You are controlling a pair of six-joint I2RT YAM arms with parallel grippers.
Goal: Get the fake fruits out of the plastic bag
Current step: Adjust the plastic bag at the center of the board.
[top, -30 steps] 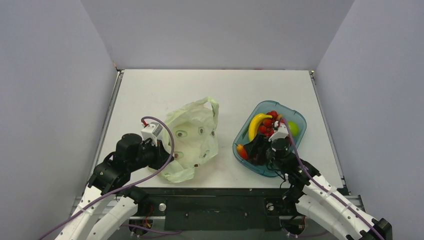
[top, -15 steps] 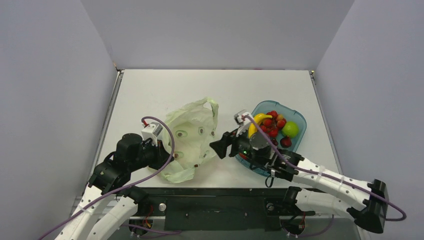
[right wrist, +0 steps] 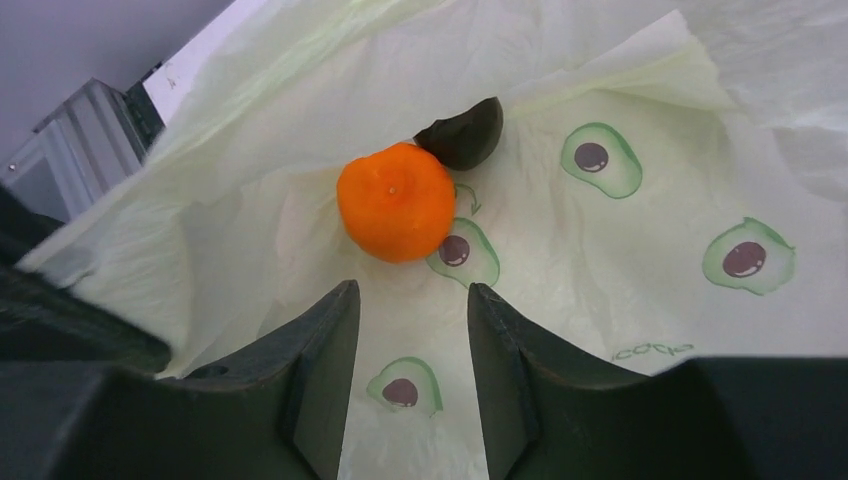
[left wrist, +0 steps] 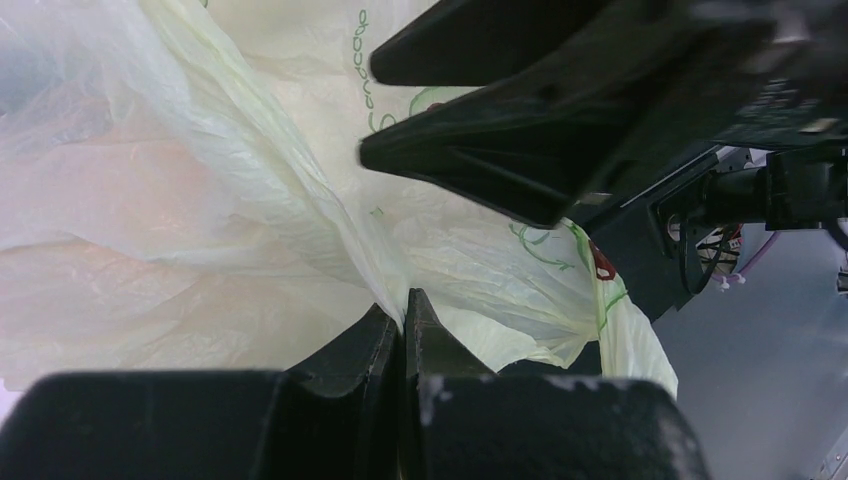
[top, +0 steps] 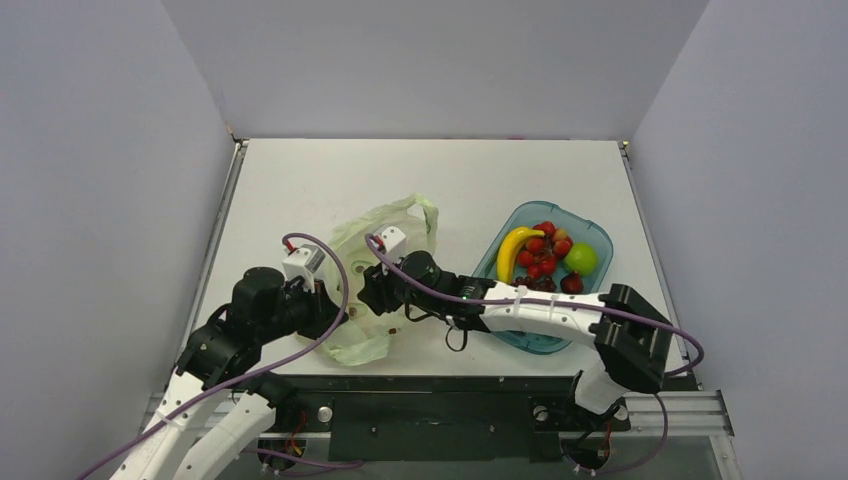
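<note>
A small dark lump (right wrist: 462, 132) is half hidden by a fold of the thin pale-green plastic bag (right wrist: 620, 90).

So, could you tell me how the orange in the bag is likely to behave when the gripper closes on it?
The orange looks round and smooth, so it may roll or slip from a pinch. It lies on loose, crinkled bag film, which will probably shift under it.

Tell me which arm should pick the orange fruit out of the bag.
Right. The right gripper is open inside the plastic bag, jaws aimed at the orange fruit just ahead. The left gripper is shut on the bag's film, holding it.
</note>
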